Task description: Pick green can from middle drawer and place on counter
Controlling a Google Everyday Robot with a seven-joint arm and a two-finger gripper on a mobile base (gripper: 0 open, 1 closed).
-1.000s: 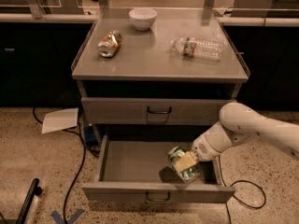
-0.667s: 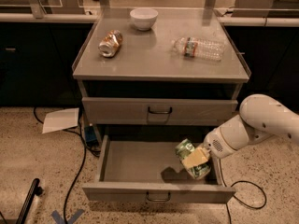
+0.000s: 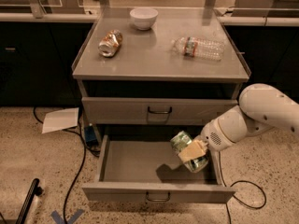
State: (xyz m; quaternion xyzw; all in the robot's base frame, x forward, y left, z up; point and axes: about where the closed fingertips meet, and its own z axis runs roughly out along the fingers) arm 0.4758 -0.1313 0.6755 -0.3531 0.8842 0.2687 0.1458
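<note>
**Now the can is in the grip; the counter is yet to come**

Plainly the first half of the job looks done. The green can [image 3: 183,142] sits tilted in the gripper [image 3: 189,152], whose pale fingers [image 3: 192,149] are closed across its middle. It hangs over the right side of the open middle drawer [image 3: 140,192], near the right wall. A dark shadow on the drawer floor to its left tells us, as we judge it, that the can is clear of the floor and not resting there. The white arm [image 3: 261,111] reaches in from the right, below the level of the cabinet top.

What is left, as we read it, is the carry: up past the closed upper drawer [image 3: 121,111] and onto the counter [image 3: 149,55], then the release. None of that is done; the can is well below the counter.

As for what holds what: on the part of the middle drawer's grey floor that we can see, nothing else lies, though the strip behind its front panel is hidden from us. The upper drawer is shut, so we cannot tell its contents. On the counter a white bowl [image 3: 143,17] stands at the back edge, and we see nothing in it. A dented copper-orange can [image 3: 110,43] lies on its side to the left. A clear plastic bottle [image 3: 198,48] lies to the right, its fill not clear to us. Between them the grey top is bare.
</note>
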